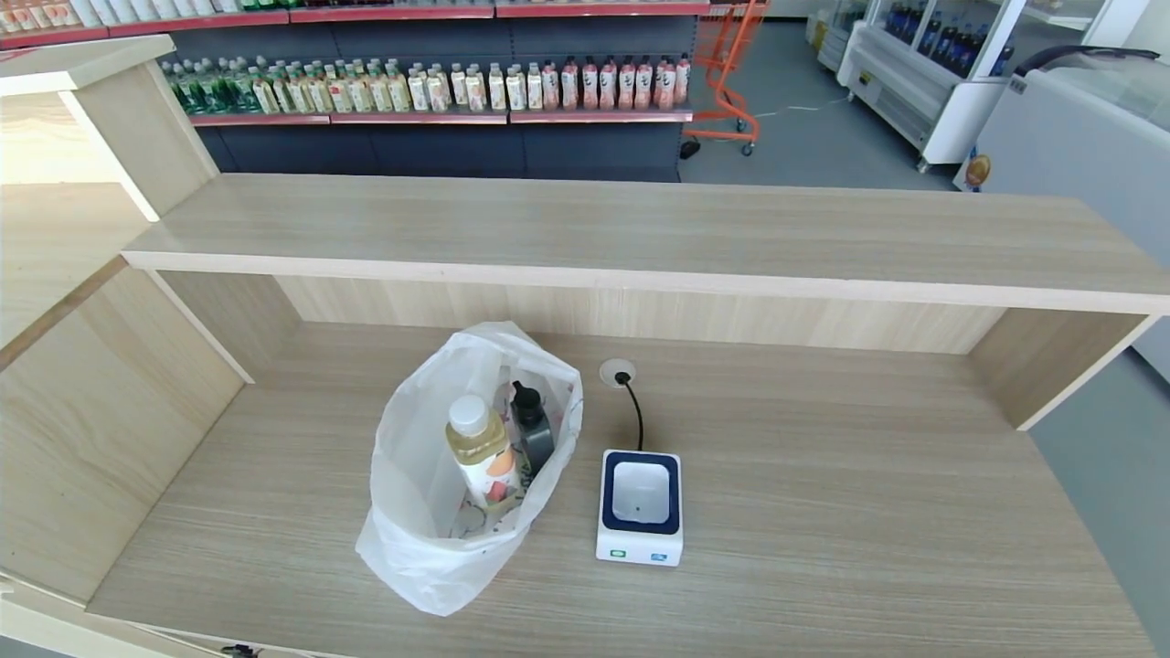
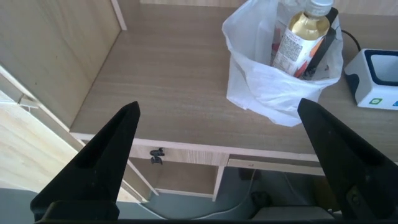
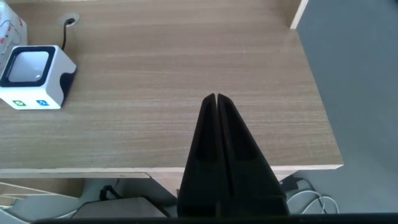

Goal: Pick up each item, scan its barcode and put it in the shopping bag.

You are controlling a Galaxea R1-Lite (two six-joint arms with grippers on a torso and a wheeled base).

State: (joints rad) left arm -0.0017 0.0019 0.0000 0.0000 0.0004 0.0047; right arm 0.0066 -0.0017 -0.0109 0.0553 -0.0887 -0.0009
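Thin white plastic shopping bag (image 1: 437, 568) looks floppy and light; take its rim. Left hand (image 2: 219, 104) spread, right hand (image 3: 216, 97) pressed together.

A shop: drink shelves (image 1: 430, 87), chest freezers (image 1: 923, 73), wooden checkout counter (image 1: 823, 475).

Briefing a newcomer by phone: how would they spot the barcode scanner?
On the light wooden counter, look just right of the white plastic shopping bag. The barcode scanner is the small white box there, with a dark blue frame around its top window and a black cable.
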